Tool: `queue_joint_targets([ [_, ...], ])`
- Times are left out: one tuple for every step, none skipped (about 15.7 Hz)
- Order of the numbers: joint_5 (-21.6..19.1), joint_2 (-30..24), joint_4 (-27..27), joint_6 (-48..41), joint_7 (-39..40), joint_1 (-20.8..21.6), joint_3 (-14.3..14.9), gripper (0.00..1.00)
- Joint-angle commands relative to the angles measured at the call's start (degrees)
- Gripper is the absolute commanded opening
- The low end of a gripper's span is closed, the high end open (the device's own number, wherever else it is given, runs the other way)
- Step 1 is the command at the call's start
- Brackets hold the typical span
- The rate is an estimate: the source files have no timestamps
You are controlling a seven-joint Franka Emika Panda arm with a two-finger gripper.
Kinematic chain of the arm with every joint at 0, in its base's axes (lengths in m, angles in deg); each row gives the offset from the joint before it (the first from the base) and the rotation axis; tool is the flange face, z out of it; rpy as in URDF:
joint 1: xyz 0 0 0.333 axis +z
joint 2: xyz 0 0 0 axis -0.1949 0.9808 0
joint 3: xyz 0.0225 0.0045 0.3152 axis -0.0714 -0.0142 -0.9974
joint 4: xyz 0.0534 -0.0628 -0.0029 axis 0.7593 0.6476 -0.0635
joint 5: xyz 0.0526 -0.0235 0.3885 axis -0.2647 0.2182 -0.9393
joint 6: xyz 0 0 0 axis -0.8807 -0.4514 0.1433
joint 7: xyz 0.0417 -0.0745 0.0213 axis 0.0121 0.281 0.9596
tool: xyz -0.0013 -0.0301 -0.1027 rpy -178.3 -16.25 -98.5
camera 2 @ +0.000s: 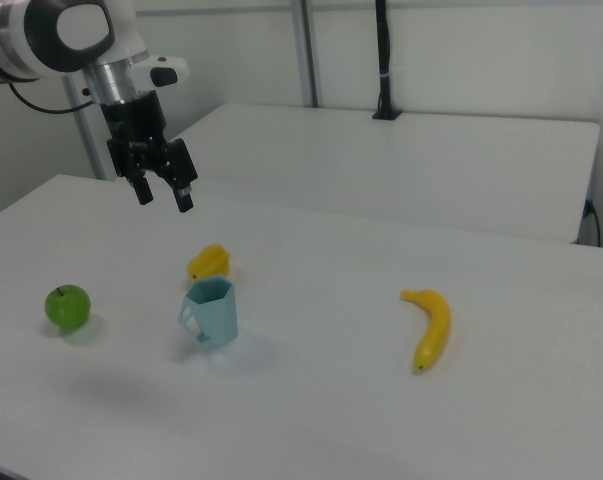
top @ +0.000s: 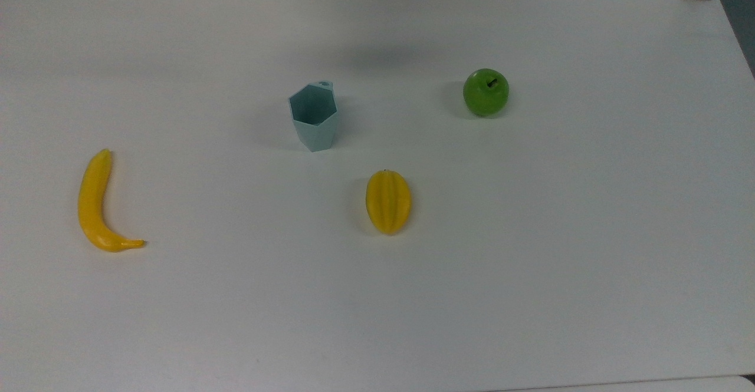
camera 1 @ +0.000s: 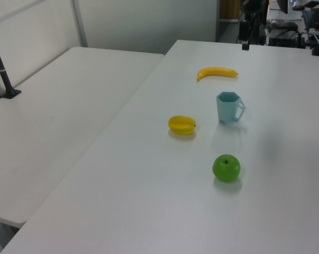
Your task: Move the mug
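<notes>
A: Mug (top: 314, 116) stands upright near the middle of the table (top: 531, 262), yes? In the top view the green apple (top: 485, 91) is at its 3 o'clock, well apart, and the ribbed yellow fruit (top: 387, 201) near its 5 o'clock.

B: Yes, and the banana (top: 97, 203) lies far off at its 8 o'clock. In the right view the gripper (camera 2: 163, 189) hangs high above the table, its two fingers spread apart and holding nothing. The mug (camera 2: 210, 312) is below it, at about 5 o'clock from it.

A: So the arm must come down and a little sideways, I think.

B: I think so too. The handle, an angular loop with an angular opening, points to 12 o'clock in the top view.

A: And the material?

B: Pale teal, matte, probably hard plastic. The sides are flat angular facets, the rim has six sides. Flat faces should give the fingers good contact, but the walls narrow toward the bottom, so it may slip.
</notes>
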Motion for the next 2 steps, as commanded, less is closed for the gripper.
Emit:
queue_joint_targets([
  [-1.17,-0.11,-0.45,-1.56,0.19,-0.89,0.34,1.00],
  [-1.34,-0.20,-0.45,-1.47,0.19,-1.06,0.42,1.00],
])
